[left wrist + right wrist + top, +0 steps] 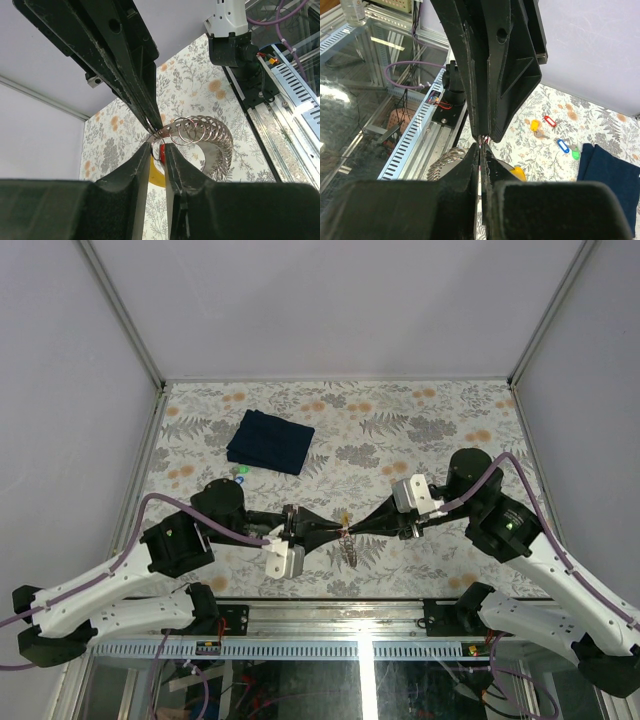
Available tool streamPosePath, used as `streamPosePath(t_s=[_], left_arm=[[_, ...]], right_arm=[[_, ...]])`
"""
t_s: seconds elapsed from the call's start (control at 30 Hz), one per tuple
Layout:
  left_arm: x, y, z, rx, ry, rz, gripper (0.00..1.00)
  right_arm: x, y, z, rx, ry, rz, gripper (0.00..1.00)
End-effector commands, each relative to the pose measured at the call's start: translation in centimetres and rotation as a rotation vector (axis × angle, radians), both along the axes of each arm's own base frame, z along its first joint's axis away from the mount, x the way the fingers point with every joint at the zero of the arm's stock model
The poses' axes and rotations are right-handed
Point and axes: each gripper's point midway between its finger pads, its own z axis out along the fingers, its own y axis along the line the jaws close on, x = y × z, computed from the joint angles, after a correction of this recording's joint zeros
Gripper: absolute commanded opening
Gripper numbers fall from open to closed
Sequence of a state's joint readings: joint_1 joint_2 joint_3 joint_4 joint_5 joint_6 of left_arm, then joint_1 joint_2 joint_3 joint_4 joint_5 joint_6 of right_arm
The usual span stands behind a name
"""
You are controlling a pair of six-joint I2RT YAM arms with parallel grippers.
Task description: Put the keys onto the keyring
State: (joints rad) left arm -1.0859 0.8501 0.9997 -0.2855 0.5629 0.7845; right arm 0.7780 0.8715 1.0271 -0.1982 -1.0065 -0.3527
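My two grippers meet tip to tip above the middle of the table. The right gripper [481, 149] is shut on the thin wire of the keyring [215, 137], a grey loop of spiral coiled wire that hangs below the tips [350, 552]. The left gripper [157, 146] has its narrow jaws round a red key tag [162, 150] and its small ring, right at the keyring. A yellow tag [155, 176] hangs just under them. More keys [563, 145] with yellow, red, blue and green tags lie loose on the table, apart from both grippers.
A dark blue folded cloth [270, 441] lies at the back left, with the loose keys [240, 476] beside its near corner. The floral table cover [430, 430] ends at a metal rail [340, 605] along the near edge. White walls close in the other sides.
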Motion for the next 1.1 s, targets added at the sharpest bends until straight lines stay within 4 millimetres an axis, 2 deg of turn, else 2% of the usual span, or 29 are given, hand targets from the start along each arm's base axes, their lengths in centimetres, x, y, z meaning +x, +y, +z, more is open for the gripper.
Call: streamPosePath(t_s=[0.0,0.23,0.5,0.73,1.07], left_arm=[[0.2,0.4,1.2,-0.027,-0.025,0.022,0.16],[0.7,0.4,1.2,-0.025,-0.031,0.042,0.00],[1.4,0.6,1.2,-0.035,-0.036,0.088,0.00],[2.5,1.1,2.1,-0.100,-0.040,0.169,0.00],[4.9,1.6,2.2,-0.116,-0.067,0.299,0.00]], right_arm=[[-0.1,-0.2,3.1,0.088,-0.097,-0.016,0.00],[0.1,-0.2,3.5,0.109,-0.094,-0.030,0.00],[0.9,-0.2,4.5,0.166,-0.102,-0.089,0.00],[1.7,-0.2,5.4,0.229,-0.074,-0.156,0.00],[3.8,-0.5,7.1,0.393,-0.017,-0.289,0.00]])
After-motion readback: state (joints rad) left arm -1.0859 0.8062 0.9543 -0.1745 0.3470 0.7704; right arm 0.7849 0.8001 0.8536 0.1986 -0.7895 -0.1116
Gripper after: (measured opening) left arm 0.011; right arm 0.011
